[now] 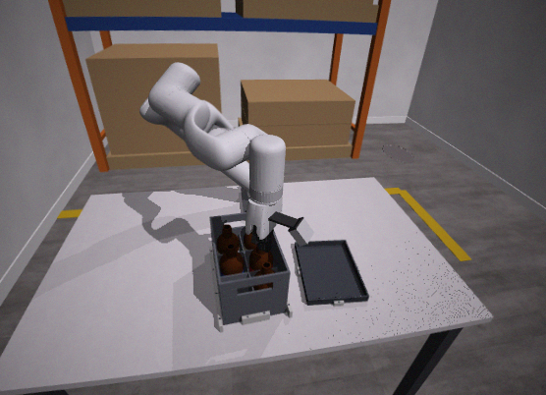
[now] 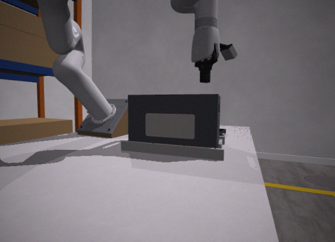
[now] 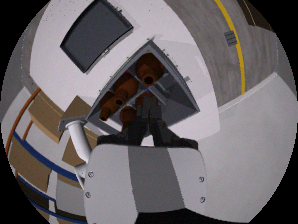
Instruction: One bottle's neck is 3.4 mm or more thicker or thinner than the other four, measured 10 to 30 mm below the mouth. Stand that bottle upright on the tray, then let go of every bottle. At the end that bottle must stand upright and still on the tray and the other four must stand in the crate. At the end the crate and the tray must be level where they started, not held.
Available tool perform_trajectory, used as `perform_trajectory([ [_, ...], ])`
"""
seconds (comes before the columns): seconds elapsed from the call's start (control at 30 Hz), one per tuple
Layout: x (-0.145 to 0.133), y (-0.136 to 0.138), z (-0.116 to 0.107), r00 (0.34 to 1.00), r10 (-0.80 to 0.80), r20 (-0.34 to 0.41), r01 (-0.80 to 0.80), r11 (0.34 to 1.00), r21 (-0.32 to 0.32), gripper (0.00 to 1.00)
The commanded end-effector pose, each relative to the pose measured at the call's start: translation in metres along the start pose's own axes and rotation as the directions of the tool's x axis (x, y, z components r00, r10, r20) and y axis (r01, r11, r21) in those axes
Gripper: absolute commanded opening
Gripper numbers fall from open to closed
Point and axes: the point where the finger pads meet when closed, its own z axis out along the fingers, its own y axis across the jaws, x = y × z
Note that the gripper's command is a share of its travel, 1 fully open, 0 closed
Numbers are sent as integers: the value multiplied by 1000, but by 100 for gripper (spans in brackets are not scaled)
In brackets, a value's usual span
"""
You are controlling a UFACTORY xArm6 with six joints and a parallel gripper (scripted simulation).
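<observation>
A dark grey crate stands on the white table and holds several brown bottles upright in its compartments. A dark, flat tray lies just to the right of the crate and is empty. My gripper hangs in the air above the crate's near right part, clear of its rim, with the fingers shut together and nothing between them. In the wrist view the shut fingers point down at the crate, with bottles visible inside and the tray beyond. The exterior view shows only the crate's wall, so the bottles are hidden there.
The arm's base sits on a wedge mount behind the crate. A shelf rack with cardboard boxes stands behind the table. The table's right edge lies beyond the tray, and yellow floor tape runs past it.
</observation>
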Motion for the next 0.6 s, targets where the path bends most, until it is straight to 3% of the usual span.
perform_trajectory([
  [0.0,6,-4,-2,1000,4,-3,-4,1000,-1,0],
  [0.03,6,-4,-2,1000,4,-3,-4,1000,-1,65],
  [0.57,6,-4,-2,1000,4,-3,-4,1000,-1,65],
])
